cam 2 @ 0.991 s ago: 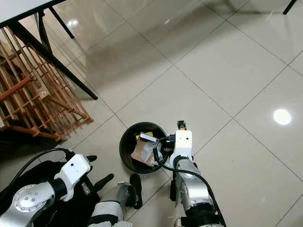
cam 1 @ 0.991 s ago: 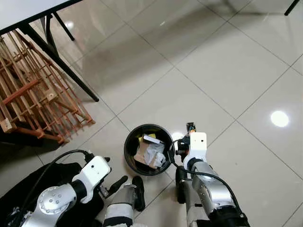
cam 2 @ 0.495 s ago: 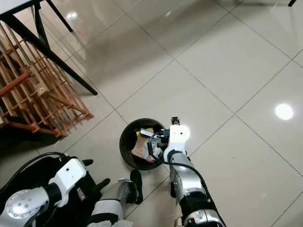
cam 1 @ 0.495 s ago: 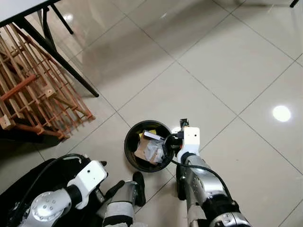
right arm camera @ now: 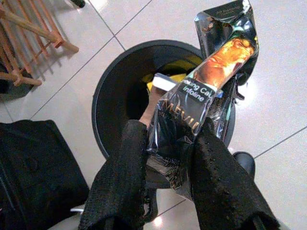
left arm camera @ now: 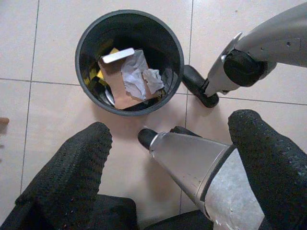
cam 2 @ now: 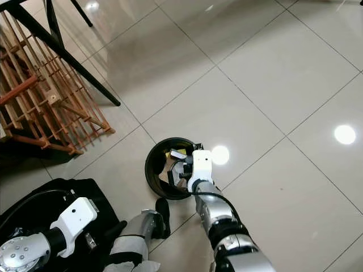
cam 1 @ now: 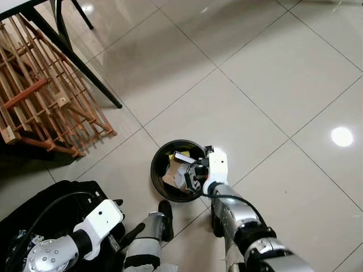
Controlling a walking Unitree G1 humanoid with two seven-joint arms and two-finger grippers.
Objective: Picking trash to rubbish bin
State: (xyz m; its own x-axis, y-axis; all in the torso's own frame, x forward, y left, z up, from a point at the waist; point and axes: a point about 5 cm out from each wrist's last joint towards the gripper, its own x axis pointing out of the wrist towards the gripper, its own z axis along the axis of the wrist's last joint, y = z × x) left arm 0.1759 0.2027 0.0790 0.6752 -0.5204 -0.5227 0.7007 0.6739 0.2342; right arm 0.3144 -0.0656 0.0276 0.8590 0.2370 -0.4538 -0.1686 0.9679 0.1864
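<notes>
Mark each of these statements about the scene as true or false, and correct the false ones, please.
1. The right hand is pinching a shiny wrapper. True.
2. The rubbish bin is white. False: it is black and round.
3. The wrapper is held over the bin's opening. True, as the right wrist view shows it.
4. The bin has nothing inside. False: it already holds crumpled paper and a piece of brown card.
5. The left hand grips a bottle. False: its fingers stand apart and hold nothing.
6. A wooden rack lies on the floor under a table with black legs. True.
</notes>
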